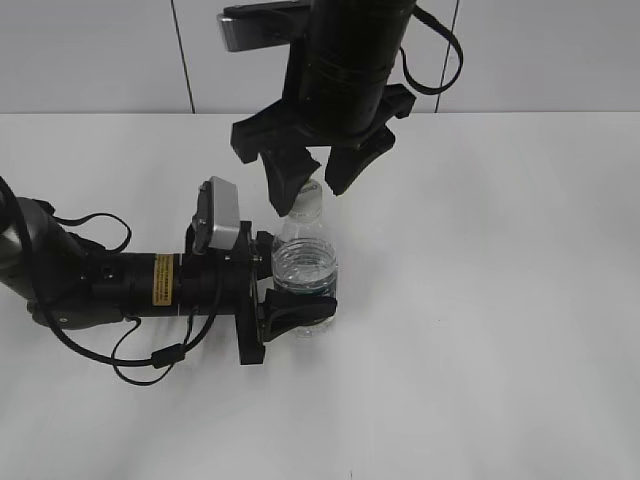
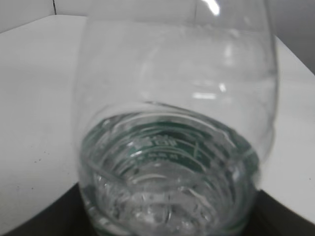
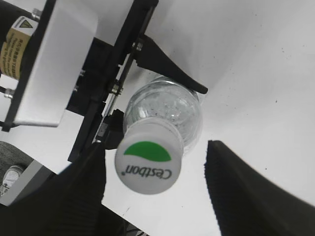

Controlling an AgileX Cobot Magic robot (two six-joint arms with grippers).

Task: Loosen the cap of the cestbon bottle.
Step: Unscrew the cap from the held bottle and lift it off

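The cestbon bottle (image 1: 305, 265) stands upright on the white table, clear, with water and a green label band. My left gripper (image 1: 298, 292) lies level from the left and is shut on its lower body. The left wrist view is filled by the bottle (image 2: 172, 123), with dark jaws (image 2: 167, 221) at the bottom corners. My right gripper (image 1: 312, 192) hangs from above, open, one finger on each side of the bottle top. In the right wrist view the white cap (image 3: 148, 162) with its green patch sits on the bottle (image 3: 170, 105), between my open right fingers (image 3: 155, 150) with gaps on both sides.
The white table (image 1: 500, 300) spreads around the bottle. The left arm's black body and cables (image 1: 110, 285) lie on the table's left side. A pale wall (image 1: 100, 50) runs behind the table.
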